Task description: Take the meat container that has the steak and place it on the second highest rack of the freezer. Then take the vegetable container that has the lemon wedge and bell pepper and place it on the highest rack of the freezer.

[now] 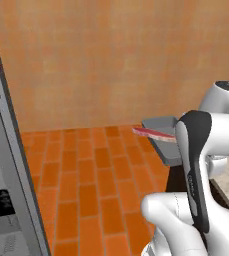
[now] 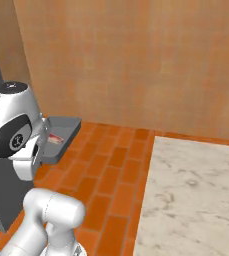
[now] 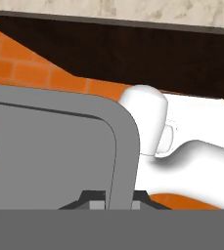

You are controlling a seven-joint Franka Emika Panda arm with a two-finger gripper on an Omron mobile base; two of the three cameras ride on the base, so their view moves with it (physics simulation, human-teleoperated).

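Carrying the shallow grey rectangular meat tray [image 1: 162,134] in the air over the orange brick floor [image 1: 91,175], the two-finger gripper [image 3: 119,199] is clamped on the tray's rim. The thin red steak slab [image 1: 150,133] lies in it, poking past the edge. The grey freezer's edge [image 1: 8,140] stands well left of the tray. Nothing racked yet; vegetable container still to do. No readable writing.

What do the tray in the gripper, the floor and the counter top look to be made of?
Tray: smooth matte grey, probably plastic or metal; uniform colour with a rounded raised rim. It carries the red steak.
Floor: orange brick or tile, judging by the staggered rectangular blocks with lighter joints.
Counter top: pale stone, likely marble, with grey veining.
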